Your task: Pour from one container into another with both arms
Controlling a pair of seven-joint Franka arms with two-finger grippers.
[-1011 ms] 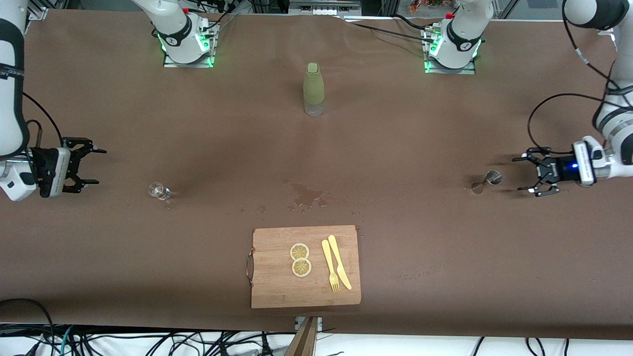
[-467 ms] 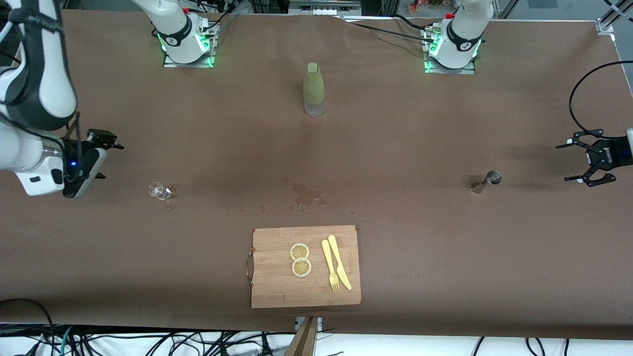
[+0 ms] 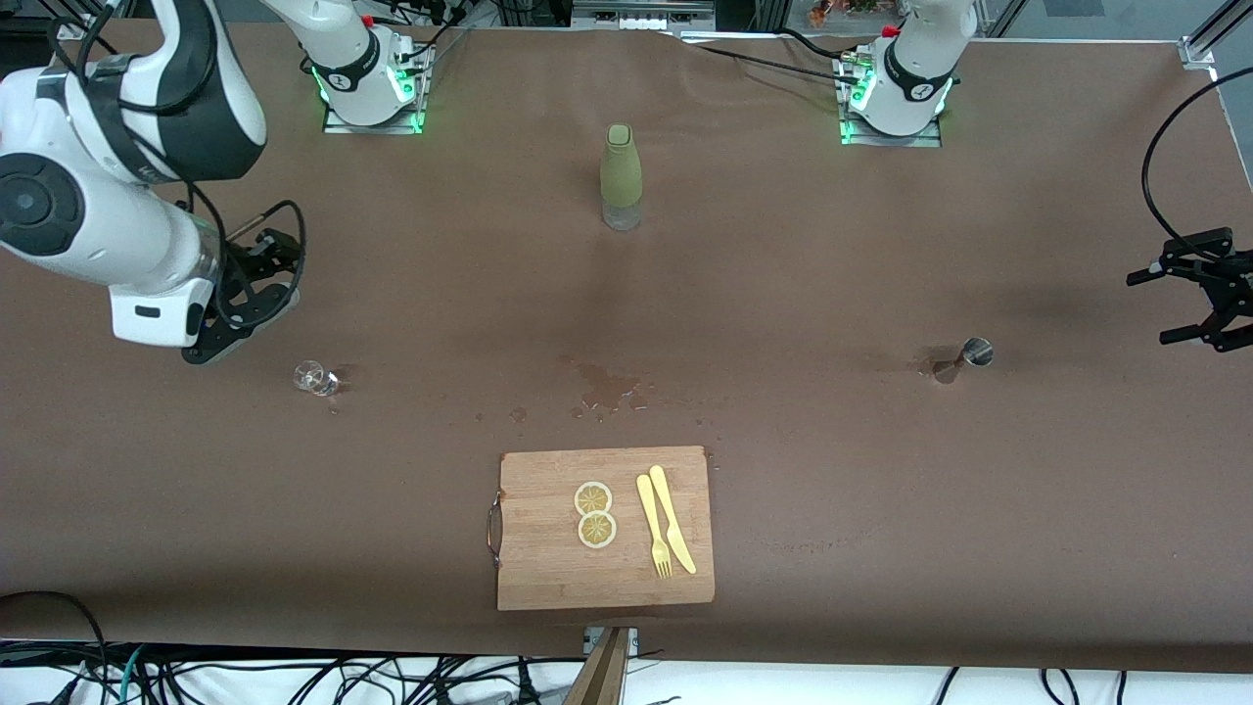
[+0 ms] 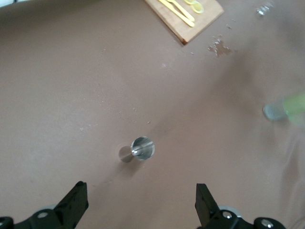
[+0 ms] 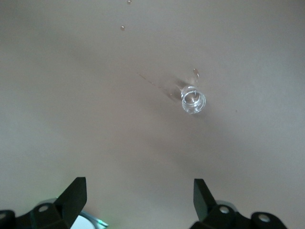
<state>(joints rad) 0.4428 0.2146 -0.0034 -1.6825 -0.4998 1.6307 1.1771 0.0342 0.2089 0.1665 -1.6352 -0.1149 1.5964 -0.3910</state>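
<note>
Brown tabletop (image 3: 783, 294) had my small clear glass (image 3: 313, 377) and steel jigger (image 3: 964, 357) upright; left gripper (image 3: 1199, 299) and right gripper (image 5: 138, 198), fingers apart, hung empty.

Even overhead light is falling softly; the green bottle (image 4: 286, 107) is blurring at the left wrist view's right edge.

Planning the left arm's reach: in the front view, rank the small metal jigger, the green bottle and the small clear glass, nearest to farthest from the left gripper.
1. Small metal jigger, toward the left arm's end, nearest the left gripper.
2. Green bottle, mid-table between the bases.
3. Small clear glass, toward the right arm's end.
</note>
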